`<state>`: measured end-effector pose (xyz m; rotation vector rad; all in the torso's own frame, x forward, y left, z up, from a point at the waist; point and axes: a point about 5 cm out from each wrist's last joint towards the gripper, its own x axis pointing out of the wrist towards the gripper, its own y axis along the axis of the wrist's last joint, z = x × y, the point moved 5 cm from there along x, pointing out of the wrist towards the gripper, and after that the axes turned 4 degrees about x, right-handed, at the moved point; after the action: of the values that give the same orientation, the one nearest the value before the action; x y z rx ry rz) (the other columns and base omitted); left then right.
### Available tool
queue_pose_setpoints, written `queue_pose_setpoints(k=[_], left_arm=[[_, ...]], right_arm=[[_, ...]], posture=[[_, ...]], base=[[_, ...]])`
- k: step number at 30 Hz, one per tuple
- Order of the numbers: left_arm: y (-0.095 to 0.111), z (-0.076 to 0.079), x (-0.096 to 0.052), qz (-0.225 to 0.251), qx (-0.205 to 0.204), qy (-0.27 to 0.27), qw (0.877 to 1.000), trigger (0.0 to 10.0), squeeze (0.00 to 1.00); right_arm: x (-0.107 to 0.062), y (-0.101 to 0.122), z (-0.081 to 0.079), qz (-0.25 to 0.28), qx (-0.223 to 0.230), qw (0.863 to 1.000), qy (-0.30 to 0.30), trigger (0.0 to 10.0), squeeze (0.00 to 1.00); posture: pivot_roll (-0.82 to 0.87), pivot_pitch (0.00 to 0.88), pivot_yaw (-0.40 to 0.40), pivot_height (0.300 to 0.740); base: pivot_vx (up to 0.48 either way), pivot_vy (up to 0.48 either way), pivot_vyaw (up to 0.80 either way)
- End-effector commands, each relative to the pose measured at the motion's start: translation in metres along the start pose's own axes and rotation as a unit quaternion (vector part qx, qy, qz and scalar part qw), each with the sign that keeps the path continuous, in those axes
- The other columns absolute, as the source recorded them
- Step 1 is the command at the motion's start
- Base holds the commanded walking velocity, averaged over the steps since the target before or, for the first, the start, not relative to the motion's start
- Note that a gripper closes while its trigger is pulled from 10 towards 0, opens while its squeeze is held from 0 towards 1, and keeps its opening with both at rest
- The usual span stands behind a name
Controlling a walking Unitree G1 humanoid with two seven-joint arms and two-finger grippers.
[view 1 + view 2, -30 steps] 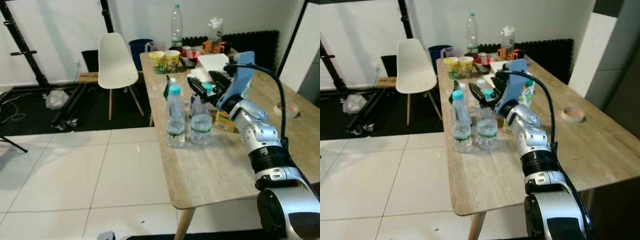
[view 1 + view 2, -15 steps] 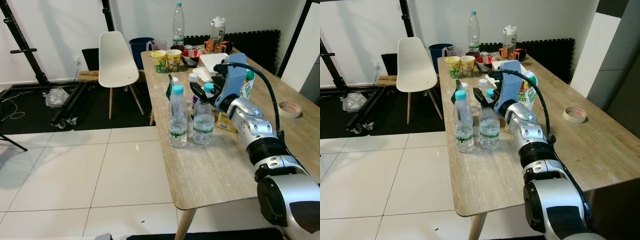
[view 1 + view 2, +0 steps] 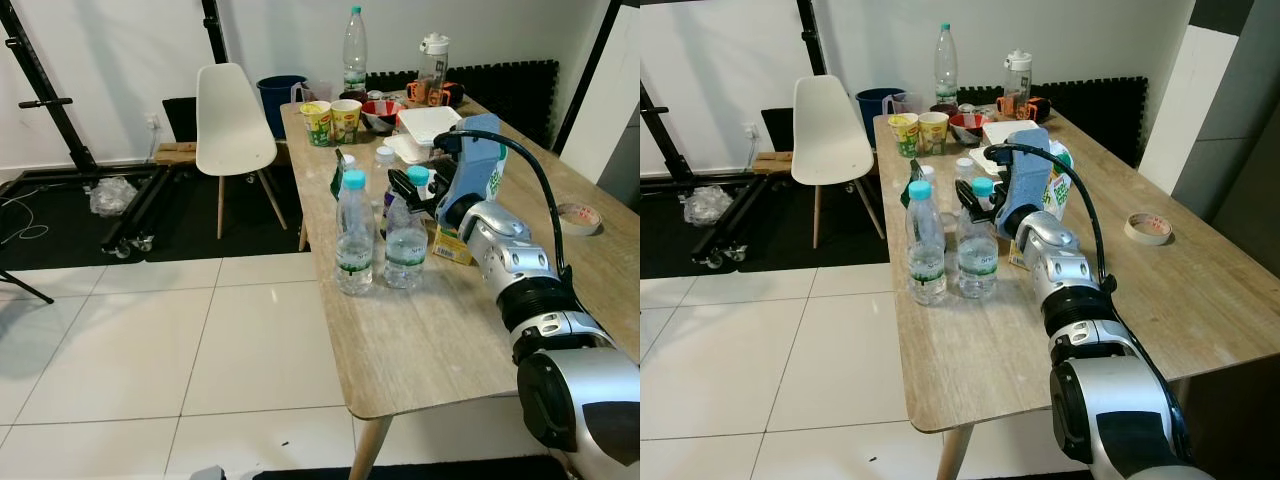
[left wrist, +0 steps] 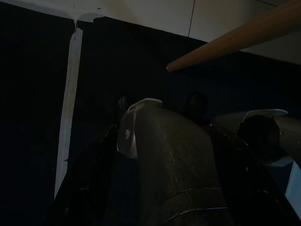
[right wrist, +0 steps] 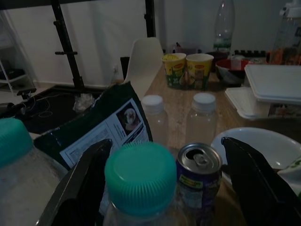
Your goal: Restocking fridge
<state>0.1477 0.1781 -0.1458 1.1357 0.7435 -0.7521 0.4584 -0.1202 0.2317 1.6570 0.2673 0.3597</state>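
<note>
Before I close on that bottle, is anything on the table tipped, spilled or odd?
Nothing looks spilled or knocked over. Both teal-capped water bottles stand upright, and the right gripper is open around the nearer one's cap. The purple can behind it is already opened, so it could spill if bumped.

Teal-capped clear bottles (image 3: 405,232) (green-banded labels) on a pale wood-grain table (image 3: 440,330), white chair (image 3: 233,120).
</note>
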Motion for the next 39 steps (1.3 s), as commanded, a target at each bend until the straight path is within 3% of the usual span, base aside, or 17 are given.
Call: queue_pose_setpoints(k=[1,2,4,5,20,26,27,28,29,30,31,32,39], left_arm=[[-0.009,0.005,0.000,-0.016,-0.005,-0.005,1.000,10.0,0.00],[-0.009,0.005,0.000,-0.016,-0.005,-0.005,1.000,10.0,0.00],[-0.009,0.004,0.000,-0.015,-0.005,-0.004,1.000,10.0,0.00],[-0.008,0.004,0.000,-0.015,-0.005,-0.004,1.000,10.0,0.00],[-0.002,0.003,0.001,-0.010,-0.004,-0.003,1.000,10.0,0.00],[0.000,0.006,0.002,-0.006,-0.013,-0.008,1.000,10.0,0.00],[-0.001,0.007,0.002,-0.006,-0.018,-0.010,1.000,10.0,0.00],[-0.001,0.008,0.002,-0.006,-0.019,-0.011,1.000,10.0,0.00],[-0.001,0.008,0.002,-0.006,-0.017,-0.010,1.000,10.0,0.00],[-0.001,0.008,0.002,-0.006,-0.017,-0.010,1.000,10.0,0.00],[-0.001,0.007,0.002,-0.007,-0.017,-0.007,1.000,10.0,0.00],[-0.003,0.007,0.003,-0.011,-0.017,-0.004,1.000,10.0,0.00],[-0.003,0.008,0.003,-0.014,-0.019,-0.006,1.000,10.0,0.00]], right_arm=[[0.003,0.002,-0.004,-0.006,-0.009,1.000,0.009,10.0,0.00],[0.003,0.001,-0.004,-0.006,-0.008,1.000,0.010,7.8,0.00],[0.003,0.001,-0.005,-0.005,-0.006,1.000,0.011,2.0,0.00],[0.003,0.001,-0.005,-0.003,-0.005,1.000,0.011,0.0,0.00],[0.001,0.014,-0.001,0.026,0.003,1.000,0.016,0.0,0.00],[-0.010,0.037,-0.007,0.080,0.004,0.993,0.090,0.0,0.00],[-0.021,0.047,-0.014,0.107,0.005,0.984,0.145,0.0,0.00],[-0.027,0.053,-0.018,0.122,0.004,0.977,0.174,0.5,0.00],[-0.035,0.058,-0.021,0.134,0.006,0.970,0.202,2.8,0.00],[-0.035,0.058,-0.021,0.134,0.006,0.970,0.202,2.8,0.00],[-0.042,0.061,-0.025,0.138,0.002,0.963,0.230,10.0,0.00],[-0.063,0.063,-0.029,0.141,-0.037,0.949,0.281,10.0,0.00],[-0.086,0.060,-0.022,0.121,-0.075,0.940,0.311,10.0,0.00]], posture=[[-0.06,0.000,0.014,0.740],[-0.06,0.000,0.016,0.740],[-0.06,0.000,0.017,0.740],[-0.06,0.000,0.017,0.740],[-0.06,0.000,0.022,0.740],[-0.06,0.000,0.022,0.740],[-0.06,0.000,0.022,0.740],[-0.06,0.000,0.022,0.740],[-0.06,0.000,0.022,0.740],[-0.06,0.000,0.022,0.740],[-0.06,0.000,0.022,0.740],[-0.06,0.000,0.025,0.740],[-0.06,0.000,0.025,0.740]], base=[[0.000,0.000,0.00],[0.000,0.000,0.00],[0.000,0.000,0.00],[0.000,0.000,0.00],[0.000,0.000,0.00],[0.000,0.000,0.00],[0.000,0.000,0.00],[0.000,0.000,0.00],[0.000,0.000,0.00],[0.000,0.000,0.00],[0.000,0.000,0.00],[0.000,0.000,0.00],[0.000,0.000,0.00]])
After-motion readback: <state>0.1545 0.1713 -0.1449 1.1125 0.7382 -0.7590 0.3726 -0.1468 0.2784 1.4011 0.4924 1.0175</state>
